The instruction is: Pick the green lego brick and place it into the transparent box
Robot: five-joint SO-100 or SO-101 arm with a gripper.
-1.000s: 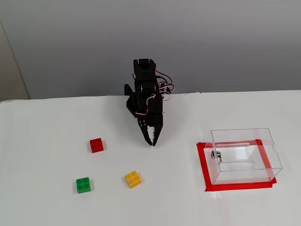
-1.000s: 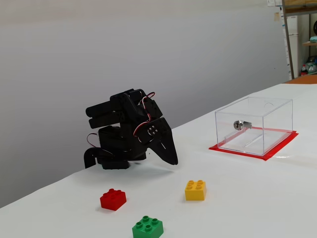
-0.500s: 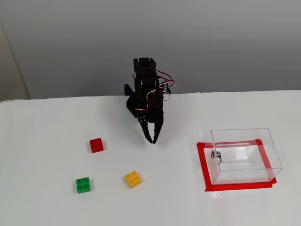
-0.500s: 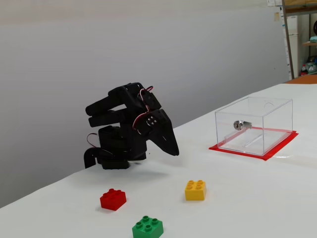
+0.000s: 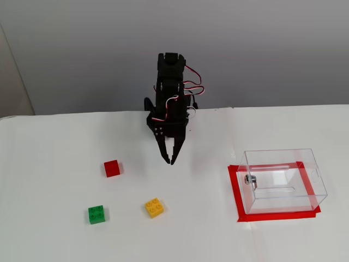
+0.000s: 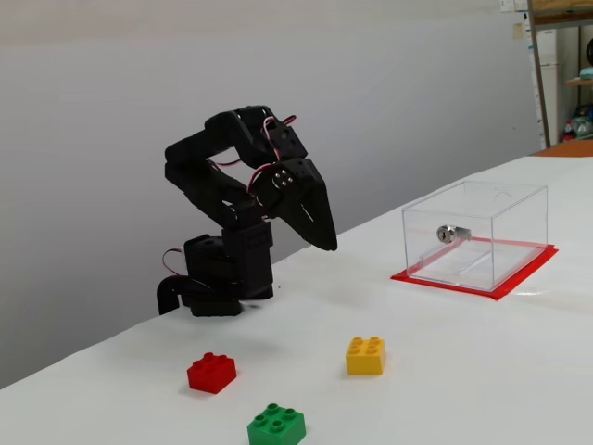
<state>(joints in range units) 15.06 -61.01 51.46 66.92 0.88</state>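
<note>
The green lego brick (image 5: 97, 214) lies on the white table at the front left; in the other fixed view it sits at the bottom edge (image 6: 276, 425). The transparent box (image 5: 283, 180) stands empty on a red mat at the right, with a small metal fitting on its left wall; it also shows at the right in the other fixed view (image 6: 474, 234). My black gripper (image 5: 170, 159) hangs folded near the arm's base, shut and empty, well behind the brick and left of the box; it also shows in the other fixed view (image 6: 326, 245).
A yellow studded brick (image 5: 155, 207) (image 6: 366, 355) lies right of the green one. A red brick (image 5: 112, 168) (image 6: 212, 372) lies behind the green one. The red mat (image 5: 238, 204) juts out under the box. A grey wall stands behind the table.
</note>
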